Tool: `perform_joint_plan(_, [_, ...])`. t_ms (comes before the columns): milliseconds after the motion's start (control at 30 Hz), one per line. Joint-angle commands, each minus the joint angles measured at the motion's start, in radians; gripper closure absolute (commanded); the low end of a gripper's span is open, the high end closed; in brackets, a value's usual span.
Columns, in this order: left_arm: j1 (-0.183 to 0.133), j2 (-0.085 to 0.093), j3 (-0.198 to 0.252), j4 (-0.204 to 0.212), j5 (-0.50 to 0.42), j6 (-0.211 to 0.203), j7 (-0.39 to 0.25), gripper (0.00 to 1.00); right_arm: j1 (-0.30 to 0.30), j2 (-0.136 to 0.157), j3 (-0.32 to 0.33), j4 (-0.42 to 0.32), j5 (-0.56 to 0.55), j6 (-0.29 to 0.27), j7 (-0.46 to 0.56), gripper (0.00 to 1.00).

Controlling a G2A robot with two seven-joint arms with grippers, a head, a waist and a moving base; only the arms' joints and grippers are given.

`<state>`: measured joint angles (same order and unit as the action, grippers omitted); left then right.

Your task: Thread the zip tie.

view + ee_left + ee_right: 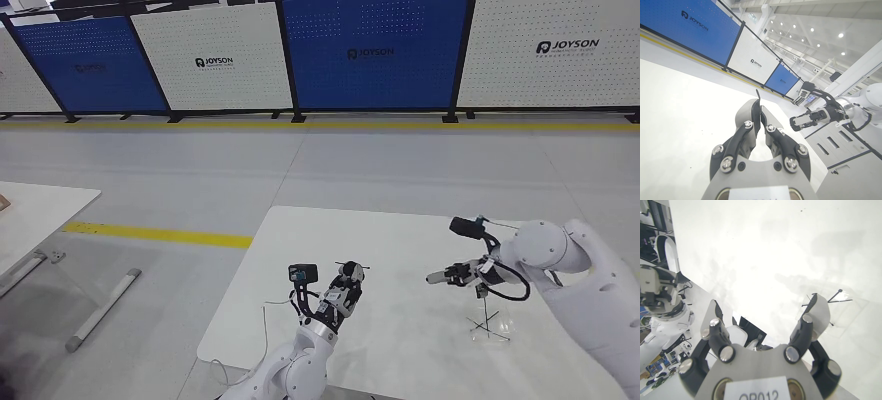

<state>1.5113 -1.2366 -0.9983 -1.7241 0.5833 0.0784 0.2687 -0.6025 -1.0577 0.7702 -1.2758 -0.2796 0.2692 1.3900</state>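
Over the near part of the white table (400,240), the left gripper (759,106) was clenched on a black zip tie (757,94), its fingers (755,111) pressed together and a short end of the strap poking out past them. Well apart from it, on the robot's right, the right gripper (765,306) hung above the tabletop, released, with both fingers (819,309) spread wide and aimed mostly downward. Near the right gripper a few more black ties (838,297) lay crossed on a clear sheet (851,313) that rested flat on the table
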Motion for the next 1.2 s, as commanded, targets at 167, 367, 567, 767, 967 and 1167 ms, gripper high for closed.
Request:
perform_joint_plan(167, [0.000, 0.000, 0.000, 0.000, 0.000, 0.000, 0.000, 1.00, -0.001, 0.000, 0.005, -0.001, 0.001, -0.002, 0.000, 0.00])
perform_joint_plan(367, [0.000, 0.000, 0.000, 0.000, 0.000, 0.000, 0.000, 1.00, -0.012, 0.005, 0.009, 0.005, -0.018, 0.007, 0.000, 0.00])
perform_joint_plan(567, [0.000, 0.000, 0.000, 0.000, 0.000, 0.000, 0.000, 1.00, -0.007, 0.019, -0.004, 0.016, -0.069, 0.071, 0.000, 0.00])
perform_joint_plan(767, [0.000, 0.000, 0.000, 0.000, 0.000, 0.000, 0.000, 1.00, -0.013, 0.035, 0.006, 0.004, -0.065, 0.071, 0.000, 0.00])
perform_joint_plan(967, [0.000, 0.000, 0.000, 0.000, 0.000, 0.000, 0.000, 1.00, -0.013, 0.035, 0.006, 0.004, -0.065, 0.071, 0.000, 0.00])
perform_joint_plan(1167, [0.000, 0.000, 0.000, 0.000, 0.000, 0.000, 0.000, 1.00, -0.020, 0.045, -0.032, -0.025, -0.182, 0.029, 0.000, 0.00])
